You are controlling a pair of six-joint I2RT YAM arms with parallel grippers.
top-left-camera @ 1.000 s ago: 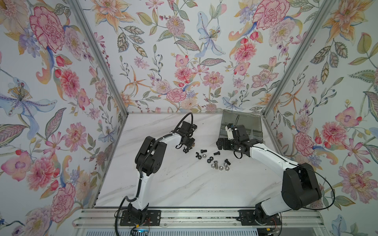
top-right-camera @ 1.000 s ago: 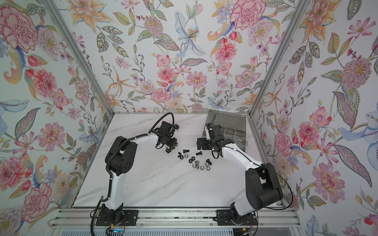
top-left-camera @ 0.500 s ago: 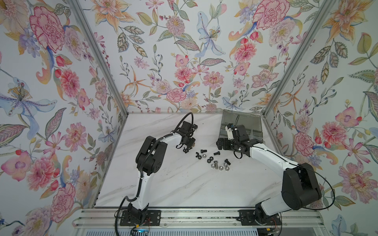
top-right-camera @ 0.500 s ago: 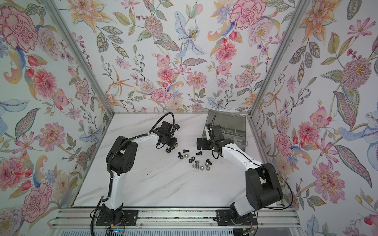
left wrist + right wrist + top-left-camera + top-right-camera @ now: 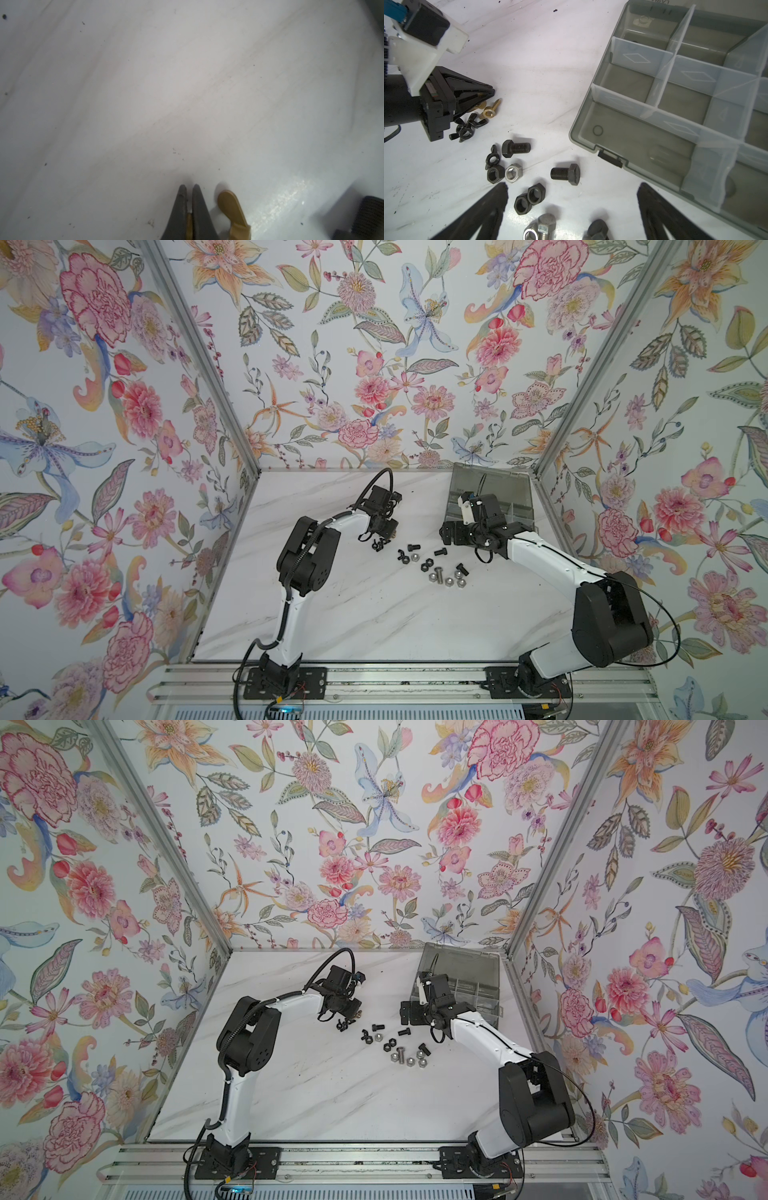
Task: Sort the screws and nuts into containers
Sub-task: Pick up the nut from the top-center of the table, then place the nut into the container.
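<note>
Left tool [image 5: 189,187] pinched shut on a brass wing nut [image 5: 188,220], I think (it is mostly hidden between the fingers), tips down on the tabletop [image 5: 187,83]. A second brass wing nut [image 5: 489,112] lies loose just beside it, with a knot of black wing nuts [image 5: 467,128] close by, number unclear. Right tool [image 5: 572,187] gapes wide, holding nothing, above the pile. Clear in the right wrist view: two black screws [image 5: 516,148], three black hex nuts [image 5: 536,194], one silver nut [image 5: 513,172]. Organizer box [image 5: 583,116] near the pile, lid open.
</note>
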